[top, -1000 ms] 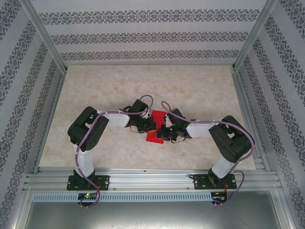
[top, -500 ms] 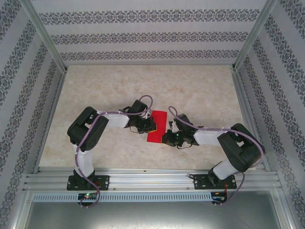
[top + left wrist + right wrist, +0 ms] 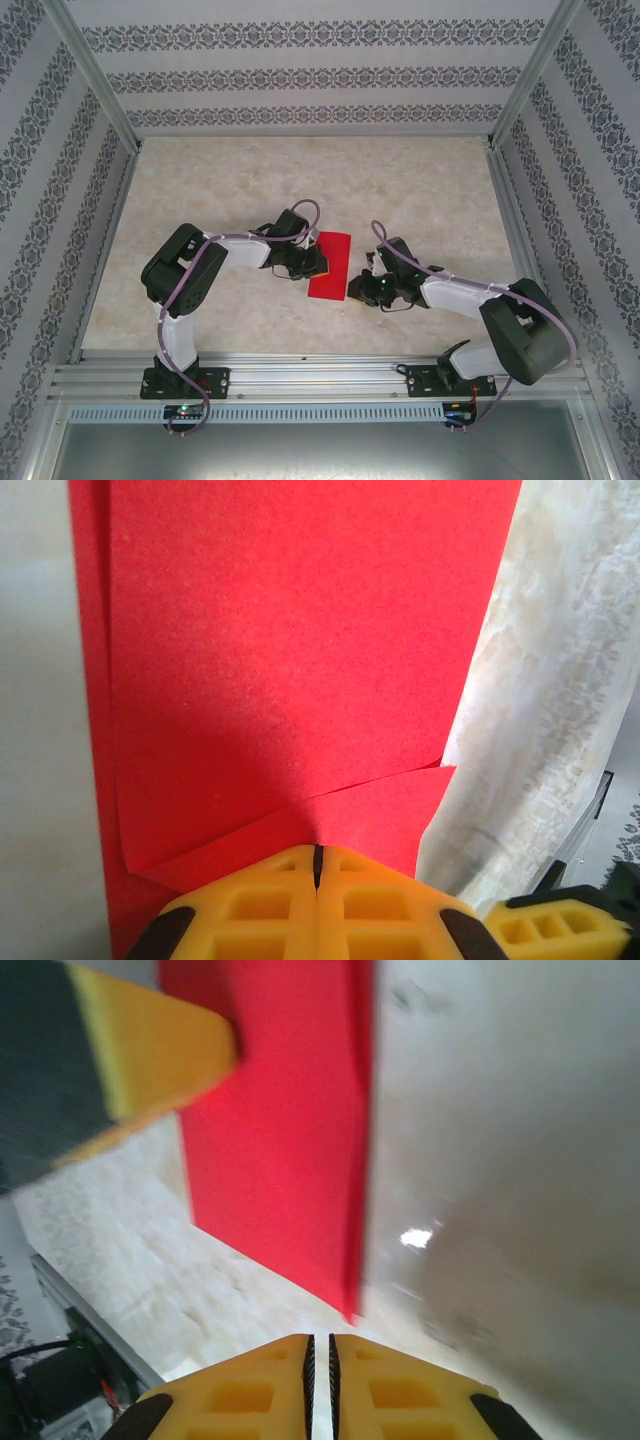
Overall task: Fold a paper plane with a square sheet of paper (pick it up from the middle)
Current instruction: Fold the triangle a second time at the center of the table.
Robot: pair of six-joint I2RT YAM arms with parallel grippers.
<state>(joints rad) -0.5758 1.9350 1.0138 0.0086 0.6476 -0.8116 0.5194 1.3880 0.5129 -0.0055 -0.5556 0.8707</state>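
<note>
Red paper (image 3: 331, 264), folded into a narrow strip, lies flat on the marbled surface (image 3: 420, 190) between the arms. Left end effector (image 3: 317, 865), fingers pressed together, meets the paper near the middle of its width; whether it pinches the sheet cannot be told. Right end effector (image 3: 320, 1352), nearly clenched with a thin slit, sits just beside the paper, grasping nothing.

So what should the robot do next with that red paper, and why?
Probably bring the right gripper back to the paper's free long edge to go on folding. The red paper lies flat, already doubled into a strip, with the left gripper shut near the middle of its width, while the right gripper sits just off its near right corner, holding nothing.
</note>
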